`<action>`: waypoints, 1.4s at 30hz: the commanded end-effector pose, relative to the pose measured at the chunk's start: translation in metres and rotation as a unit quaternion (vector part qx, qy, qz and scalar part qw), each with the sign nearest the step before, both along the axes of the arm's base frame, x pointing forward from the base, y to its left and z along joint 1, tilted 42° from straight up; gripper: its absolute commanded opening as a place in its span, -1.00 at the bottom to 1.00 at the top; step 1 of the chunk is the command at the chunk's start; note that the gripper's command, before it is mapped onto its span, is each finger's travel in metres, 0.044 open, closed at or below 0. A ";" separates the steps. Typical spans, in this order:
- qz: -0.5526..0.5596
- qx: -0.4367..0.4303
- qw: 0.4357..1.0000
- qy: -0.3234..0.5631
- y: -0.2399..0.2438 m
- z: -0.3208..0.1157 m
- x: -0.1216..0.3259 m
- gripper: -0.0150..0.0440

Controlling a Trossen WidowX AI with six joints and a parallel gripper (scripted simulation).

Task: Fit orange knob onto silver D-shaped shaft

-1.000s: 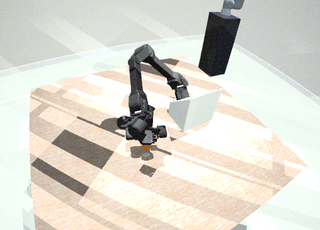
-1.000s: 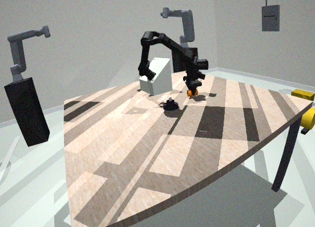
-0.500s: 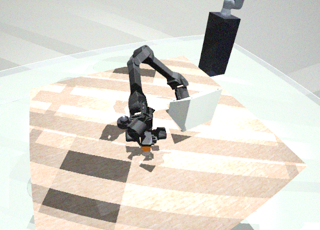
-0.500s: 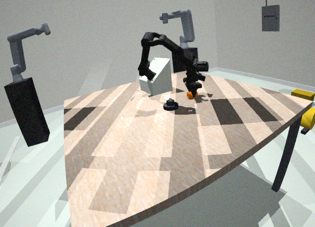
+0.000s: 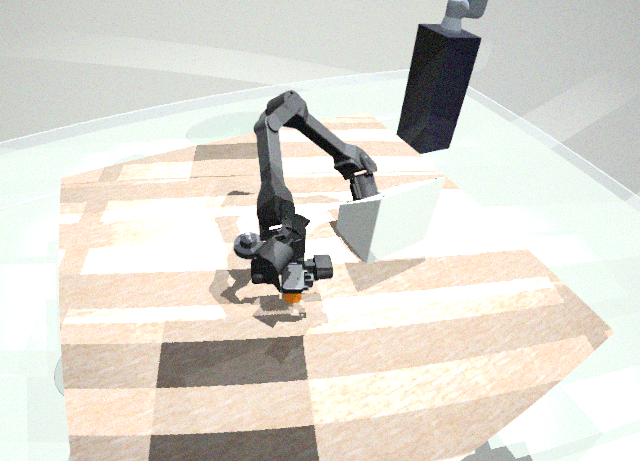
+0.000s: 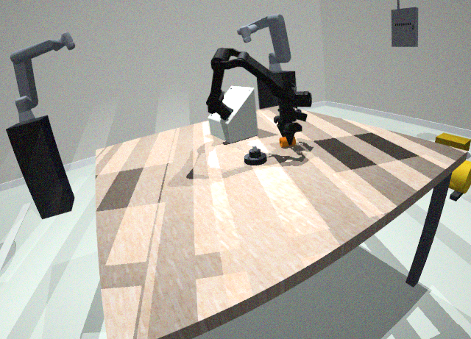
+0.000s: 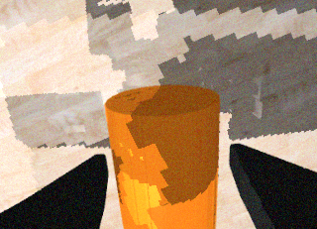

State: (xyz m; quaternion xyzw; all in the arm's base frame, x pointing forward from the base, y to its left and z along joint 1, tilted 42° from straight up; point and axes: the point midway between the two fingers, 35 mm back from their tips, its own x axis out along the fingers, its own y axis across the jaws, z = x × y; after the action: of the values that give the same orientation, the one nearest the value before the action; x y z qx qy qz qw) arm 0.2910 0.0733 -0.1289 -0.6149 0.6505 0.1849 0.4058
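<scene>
The orange knob (image 5: pixel 292 297) (image 6: pixel 285 142) (image 7: pixel 168 135) lies on its side, low at the table; whether it touches the top is unclear. My gripper (image 5: pixel 292 291) (image 6: pixel 290 142) (image 7: pixel 168 160) is open around it, with a visible gap between the knob and each finger in the wrist view. The knob's hole is not visible. The round dark pedestal (image 5: pixel 239 249) (image 6: pixel 255 159) stands apart from the knob, to its left in the top and exterior views. Its silver shaft (image 5: pixel 248 237) (image 6: pixel 255 148) points up, bare; its flat side cannot be made out.
A pale box (image 5: pixel 405 221) (image 6: pixel 243 124) with a sloping top stands on the table behind the pedestal in the exterior view, beside my arm. Dark pillars with grey arms stand beyond the table. Hard shadows cross the wooden table top (image 5: pixel 413 373) (image 6: pixel 243 214).
</scene>
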 end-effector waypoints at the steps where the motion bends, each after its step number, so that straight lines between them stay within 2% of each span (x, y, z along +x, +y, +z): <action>1: -0.001 0.000 1.000 -0.001 0.000 0.000 0.000 0.39; 8: -0.001 0.000 1.000 -0.001 0.000 0.000 0.000 1.00; 14: -0.001 0.000 1.000 -0.001 0.002 0.003 0.000 1.00; 19: 0.000 0.001 1.000 0.000 0.040 0.045 -0.005 1.00; 29: 0.000 0.001 1.000 0.000 0.040 0.045 -0.005 1.00; 34: 0.003 0.000 1.000 0.001 0.055 0.042 -0.003 1.00; 42: 0.003 0.000 1.000 0.001 0.039 0.023 -0.001 1.00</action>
State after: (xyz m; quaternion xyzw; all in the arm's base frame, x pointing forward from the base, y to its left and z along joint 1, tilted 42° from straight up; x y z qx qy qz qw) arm 0.2910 0.1149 -0.1020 -0.6143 0.6493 0.1859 0.4081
